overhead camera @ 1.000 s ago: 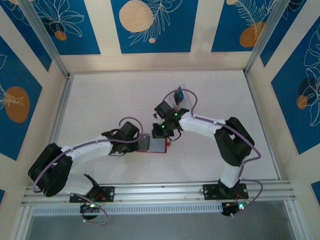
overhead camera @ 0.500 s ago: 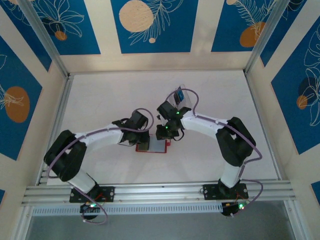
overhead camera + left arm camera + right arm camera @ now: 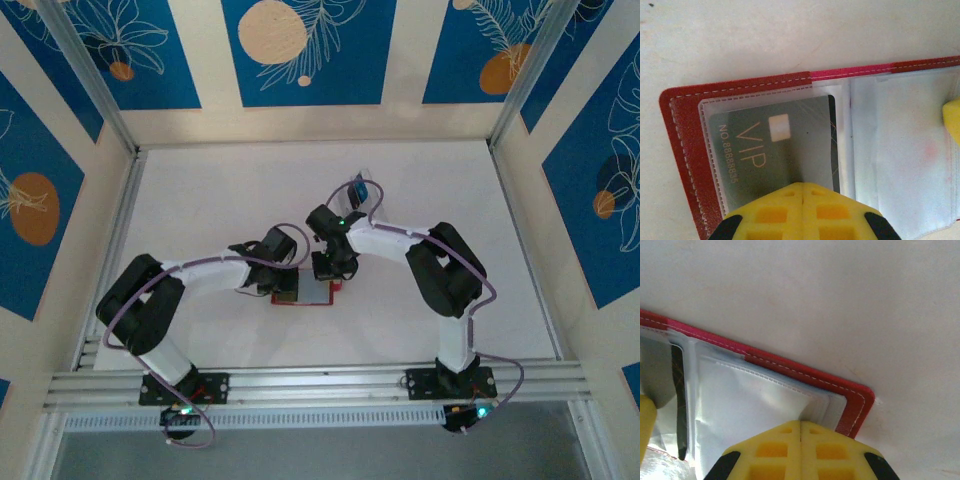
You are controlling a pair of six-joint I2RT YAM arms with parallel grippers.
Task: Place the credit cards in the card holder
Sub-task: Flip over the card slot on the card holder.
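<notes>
Red card holder (image 3: pixel 684 150) under left end effector (image 3: pixel 802 192), right end effector (image 3: pixel 801 430), both pinched together, nearer now

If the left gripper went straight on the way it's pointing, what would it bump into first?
Most likely the black VIP card, under its clear sleeve in the open red card holder. The shut left gripper points right at it and may already touch it; the depth is hard to judge.

Left pincer (image 3: pixel 802 194) closed, right pincer (image 3: pixel 801 429) closed, both arms angled inward.
</notes>
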